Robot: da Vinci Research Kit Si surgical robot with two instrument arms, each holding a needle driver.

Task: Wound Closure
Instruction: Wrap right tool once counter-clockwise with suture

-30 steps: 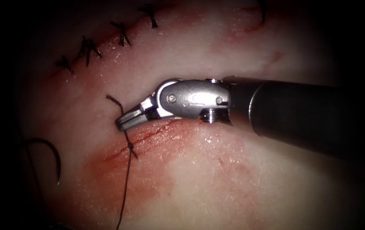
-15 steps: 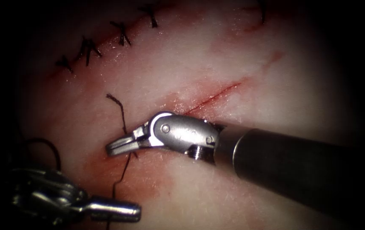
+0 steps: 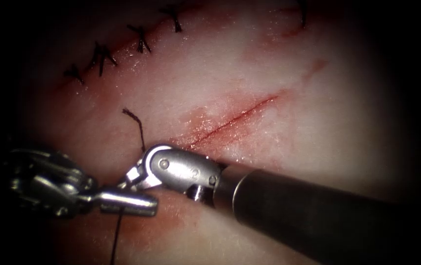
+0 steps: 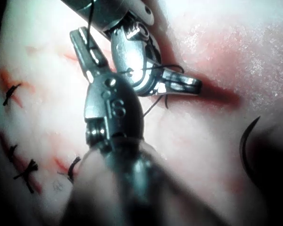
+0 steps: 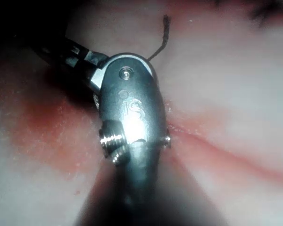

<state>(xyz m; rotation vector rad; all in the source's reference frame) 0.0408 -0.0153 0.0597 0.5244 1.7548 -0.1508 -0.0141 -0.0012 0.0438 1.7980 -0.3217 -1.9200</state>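
The tissue carries a thin red cut running up to the right. My right tool comes in over the cut's lower left end with its jaws shut and nothing that I can make out between them. Dark thread drapes over its wrist. My left tool enters from the left, shut on the thread, which hangs down below it. A short thread tail sticks up left of the cut. The curved needle lies loose on the tissue, held by neither tool.
Several dark finished stitches cross an older closed line at the upper left. Red fluid stains the tissue around the cut's lower end. The right tool's thick shaft crosses the lower right.
The right tool moved down and left off the cut, uncovering it. The left tool came in from the lower left and rose to meet the right tool's jaws, covering the needle.
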